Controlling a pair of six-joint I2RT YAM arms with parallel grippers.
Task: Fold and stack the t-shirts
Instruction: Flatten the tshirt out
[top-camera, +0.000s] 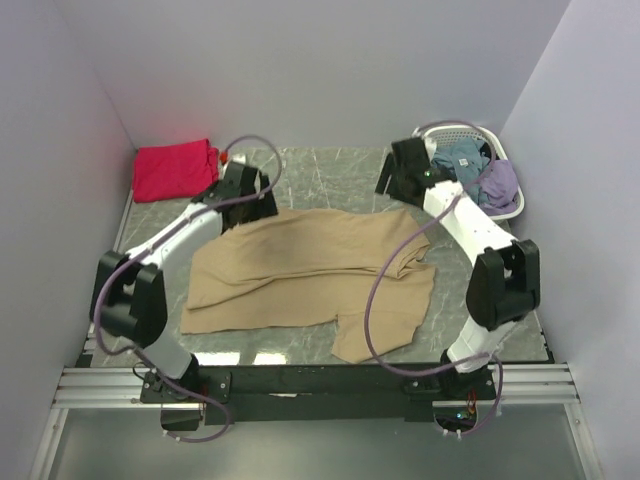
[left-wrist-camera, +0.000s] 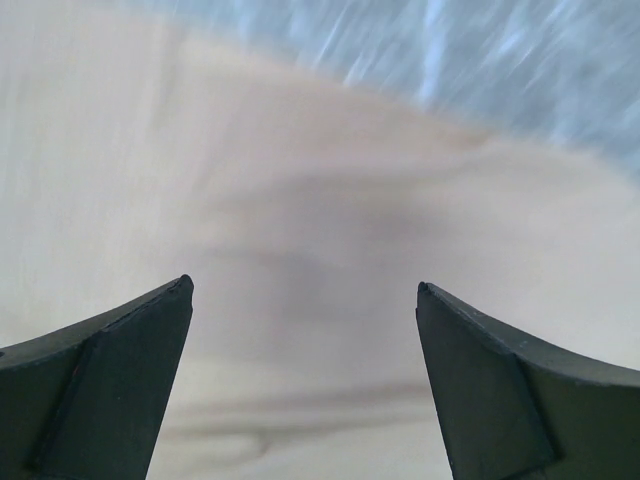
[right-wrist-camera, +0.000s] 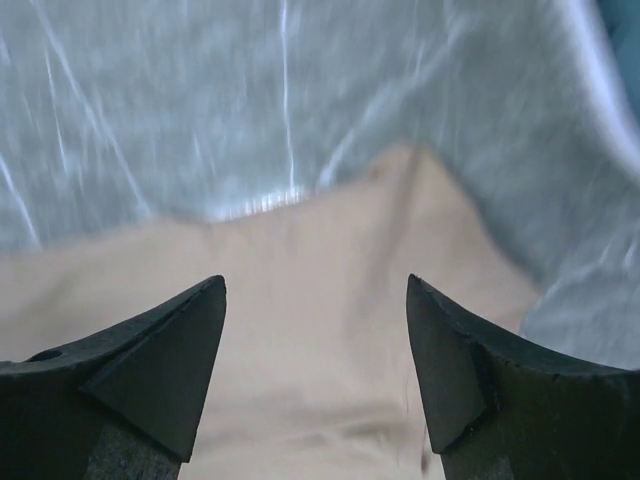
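I log, by size:
- marble table (top-camera: 330, 165);
- tan t-shirt (top-camera: 310, 270), spread mid-table;
- white basket (top-camera: 508, 210), far right;
- red-pink t-shirt (top-camera: 172, 170), folded, far-left corner;
- left gripper (left-wrist-camera: 303, 290) and right gripper (right-wrist-camera: 315, 285), both released, over the tan cloth.

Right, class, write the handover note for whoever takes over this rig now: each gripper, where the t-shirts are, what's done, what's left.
Left gripper: open, empty, over the tan t-shirt.
Right gripper: open, empty, over that shirt's far edge.
Tan t-shirt: rumpled mid-table, not neatly folded.
Red-pink t-shirt: far left corner.
Done: the red-pink one looks folded.
Left: fold the tan one, stack the two. The basket holds more clothes.
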